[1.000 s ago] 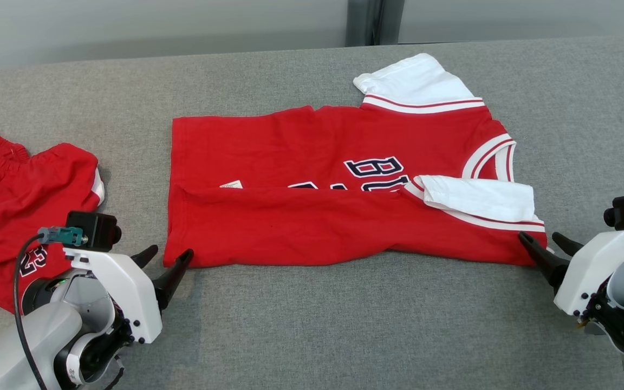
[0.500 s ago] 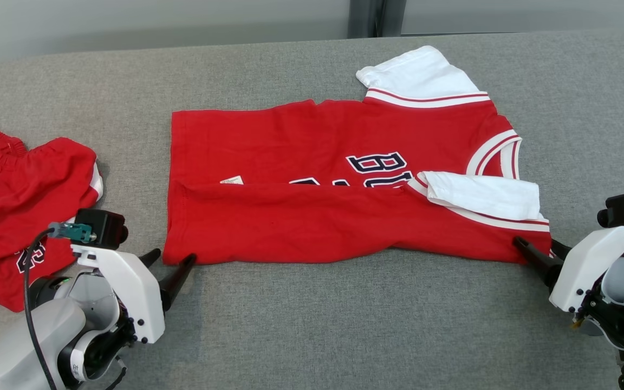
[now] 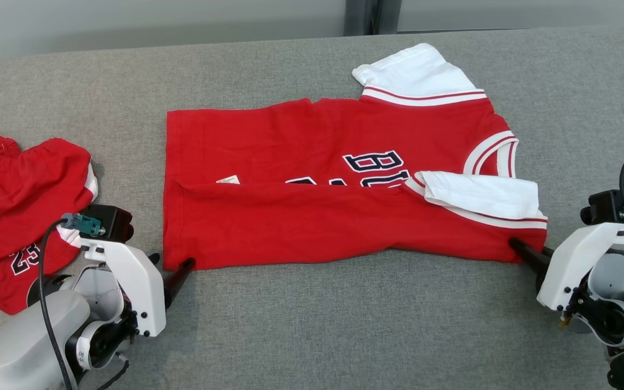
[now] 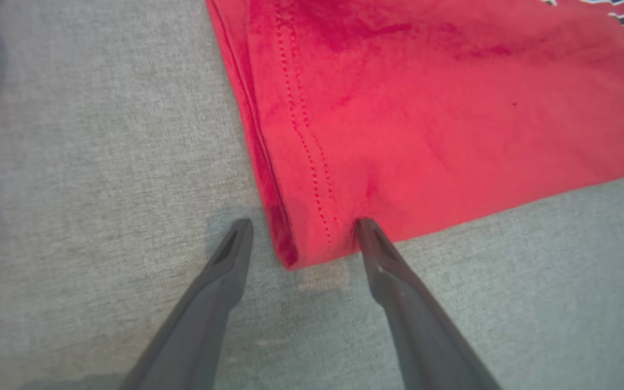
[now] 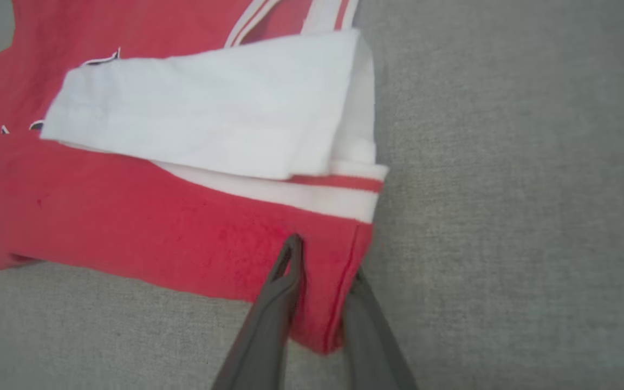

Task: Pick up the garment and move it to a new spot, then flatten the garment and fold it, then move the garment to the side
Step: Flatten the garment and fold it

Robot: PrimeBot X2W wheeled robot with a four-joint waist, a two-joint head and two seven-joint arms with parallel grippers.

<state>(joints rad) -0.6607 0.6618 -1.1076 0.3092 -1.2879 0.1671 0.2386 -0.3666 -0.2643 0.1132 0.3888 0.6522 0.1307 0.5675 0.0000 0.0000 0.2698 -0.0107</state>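
The right gripper [image 5: 323,260] pinched the near collar-end corner of the half-folded shirt [image 3: 290,222] lying mid-table [image 3: 312,325], while the left gripper [image 4: 301,233] straddled the near hem corner, fingers spread; lifting before it closed would likely skew the fold

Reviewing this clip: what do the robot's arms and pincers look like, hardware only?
The left pincer and right pincer each have two long, dark, tapering fingers on an angular white bracket. A small black camera tops each bracket, with a teal connector and a looping black cable. Behind, the wrist joints are rounded, grey and white.
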